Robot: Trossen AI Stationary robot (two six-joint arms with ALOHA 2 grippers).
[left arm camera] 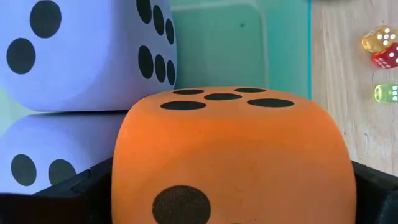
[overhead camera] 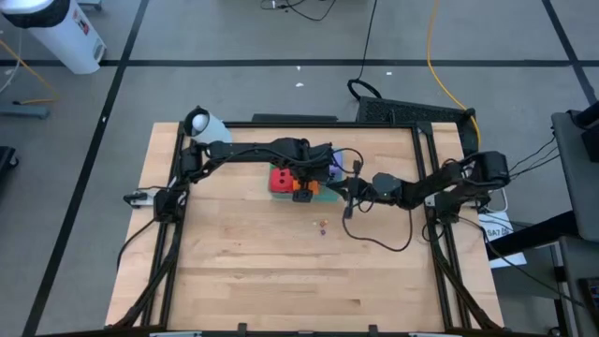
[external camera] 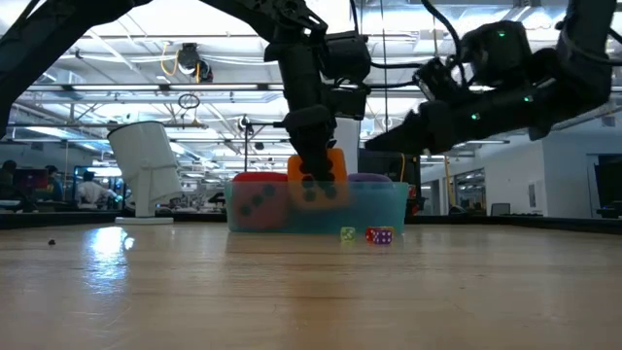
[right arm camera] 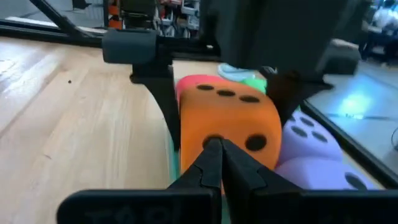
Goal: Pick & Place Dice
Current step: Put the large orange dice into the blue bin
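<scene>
The orange die (external camera: 319, 185) is between the open fingers of my left gripper (external camera: 313, 175), which reaches down into a translucent teal bin (external camera: 394, 209). It stands higher than the red die (external camera: 257, 201) lying in the bin beside it. Two purple dice (left arm camera: 81, 56) lie in the bin on its other side, and a bit of green (right arm camera: 252, 81) shows behind it. My right gripper (right arm camera: 217, 158) is shut and level. It points at the orange die from the bin's right side, and the high view shows no clear gap between it and the bin. My left gripper is open around the orange die, one dark finger (right arm camera: 163, 115) at each of two opposite sides. The fingers come from above, pointing steeply down. The die sits upright, its lower part inside the bin walls. What lies under it is hidden.
Four tiny dice, yellow (left arm camera: 379, 38), red (left arm camera: 387, 57), green and purple (left arm camera: 385, 93), lie on the wood just in front of the bin. A white cylinder (overhead camera: 206, 124) stands at the table's far left corner. Cables trail from the right arm (overhead camera: 384, 241).
</scene>
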